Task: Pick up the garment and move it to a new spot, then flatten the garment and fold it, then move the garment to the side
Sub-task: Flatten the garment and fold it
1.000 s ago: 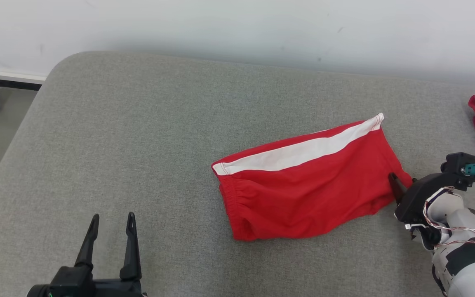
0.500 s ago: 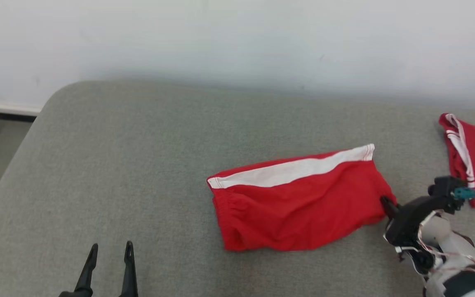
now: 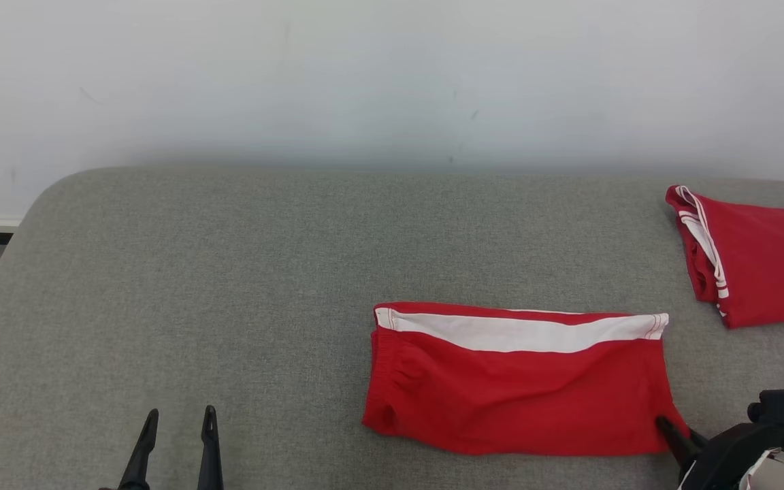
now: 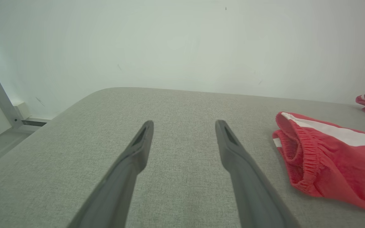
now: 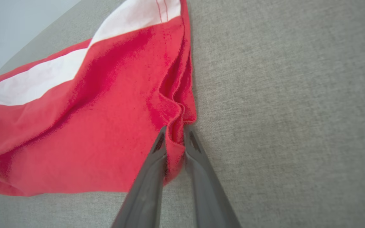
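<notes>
Right wrist view, and there's the grab: the right gripper has both fingers squeezed onto a bunched corner of the garment, red cloth puckered up in the narrow gap between the tips. From that pinch the garment fans away ahead and to the left of the fingers, its white stripe along the far edge. To the right of the fingers, bare grey pad.

Over to the head view: the one finger that shows meets the garment at its near right corner. The rest of the cloth lies flat on the pad, stretching away to this gripper's left, stripe on the side farther from the gripper. Beyond the gripper and a little to its right, well apart from the held piece, lies a second garment, red with thin white lines. A pale wall rises behind the pad.

Now the left gripper: fingers spread, nothing between them but pad. Left wrist view says the same, tips wide apart over the grey. The garment is off to this gripper's right, apart from it, the gathered waistband end nearest its fingers and gaping slightly.
</notes>
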Controlling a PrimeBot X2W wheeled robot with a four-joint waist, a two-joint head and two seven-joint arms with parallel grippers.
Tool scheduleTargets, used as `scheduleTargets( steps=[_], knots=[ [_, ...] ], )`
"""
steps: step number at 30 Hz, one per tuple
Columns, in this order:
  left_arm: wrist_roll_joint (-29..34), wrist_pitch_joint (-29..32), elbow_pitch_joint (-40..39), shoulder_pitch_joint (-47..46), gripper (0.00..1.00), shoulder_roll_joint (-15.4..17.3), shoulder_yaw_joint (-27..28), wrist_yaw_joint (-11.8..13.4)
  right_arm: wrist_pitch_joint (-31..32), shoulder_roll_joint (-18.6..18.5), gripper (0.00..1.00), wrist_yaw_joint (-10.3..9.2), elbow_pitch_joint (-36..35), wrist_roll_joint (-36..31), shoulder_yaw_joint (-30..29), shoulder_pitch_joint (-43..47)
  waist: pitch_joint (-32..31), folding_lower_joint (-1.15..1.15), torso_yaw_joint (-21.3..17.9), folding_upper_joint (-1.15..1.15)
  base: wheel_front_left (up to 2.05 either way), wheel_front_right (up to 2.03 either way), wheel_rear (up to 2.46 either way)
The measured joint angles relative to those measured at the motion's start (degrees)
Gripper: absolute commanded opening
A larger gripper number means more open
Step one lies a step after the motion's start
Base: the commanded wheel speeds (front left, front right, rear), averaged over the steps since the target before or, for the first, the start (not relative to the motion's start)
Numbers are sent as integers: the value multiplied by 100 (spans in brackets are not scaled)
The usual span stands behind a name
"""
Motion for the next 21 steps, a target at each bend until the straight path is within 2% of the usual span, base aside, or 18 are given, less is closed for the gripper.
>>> scheduleTargets(
  steps=[8, 21],
  knots=[
    [49, 0, 5, -9, 100, 0, -9, -43, -2, -54, 100, 0, -151, -433, -290, -177, 29, 0, -36, 0, 0, 0, 0],
    [74, 0, 59, -146, 100, 0, -144, -74, 26, 231, 100, 0, 1361, -1465, -286, -1099, 142, 0, 152, 0, 0, 0, 0]
  ],
)
